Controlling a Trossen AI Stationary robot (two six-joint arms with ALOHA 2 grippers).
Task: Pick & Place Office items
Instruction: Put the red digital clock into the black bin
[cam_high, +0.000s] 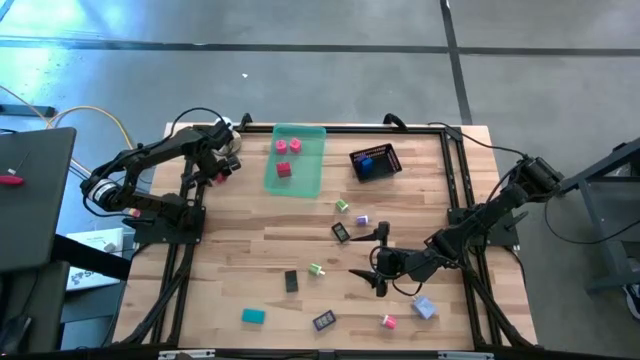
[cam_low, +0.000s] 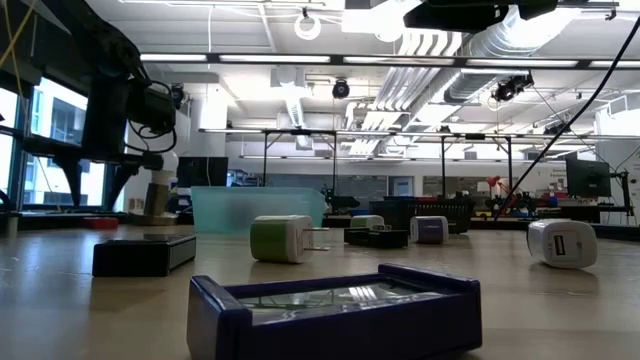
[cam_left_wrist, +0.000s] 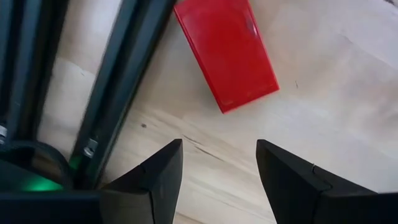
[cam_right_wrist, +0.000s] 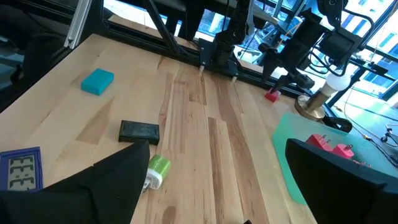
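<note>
Green tray (cam_high: 302, 182) holds three pink/red pieces; most office items scattered on table (cam_high: 250, 265). My left gripper (cam_left_wrist: 219, 180) part-open, empty, above red piece (cam_left_wrist: 226, 51). Right gripper (cam_high: 379, 262) wide open, empty, mid-table.

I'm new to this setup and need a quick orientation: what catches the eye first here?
The green tray at the table's far edge, holding three pink and red pieces. Beside it, the left pincer hangs open over a red piece. The right pincer, open, reaches mid-table among scattered pieces.
</note>
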